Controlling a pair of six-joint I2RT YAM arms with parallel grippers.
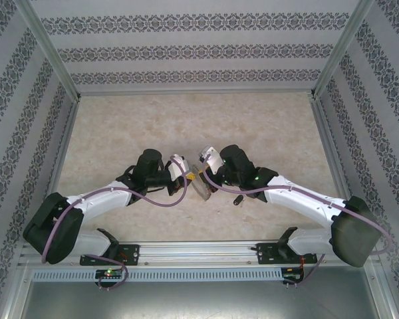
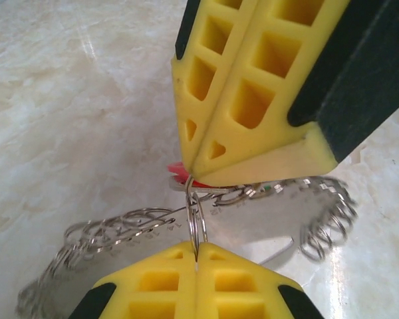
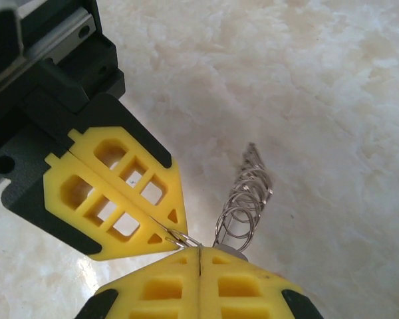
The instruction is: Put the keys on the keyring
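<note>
Two tools meet tip to tip over the middle of the worktop (image 1: 120, 126), and both are shut tight. The left tool (image 2: 197, 256) pinches a small wire ring (image 2: 195, 222). The right tool (image 2: 198, 166) looks like it pinches the red key (image 2: 178, 169), whose red head peeks out right at its tips. The small wire ring reaches up and touches the key there.

To do this step well, I think the tools should move very slowly and only a tiny bit. The left one should hold the ring steady while the right one slides the key's hole onto the wire. A hard pull could bend the ring or make the key pop out.

The keyring (image 2: 120, 229) sits low between the two tools and curves out to both sides. Its bumpy edge is close under the right tool. I cannot tell if it rests on the worktop. A small dark thing (image 1: 238, 199), maybe the black key, lies on the worktop beside the right arm.
</note>
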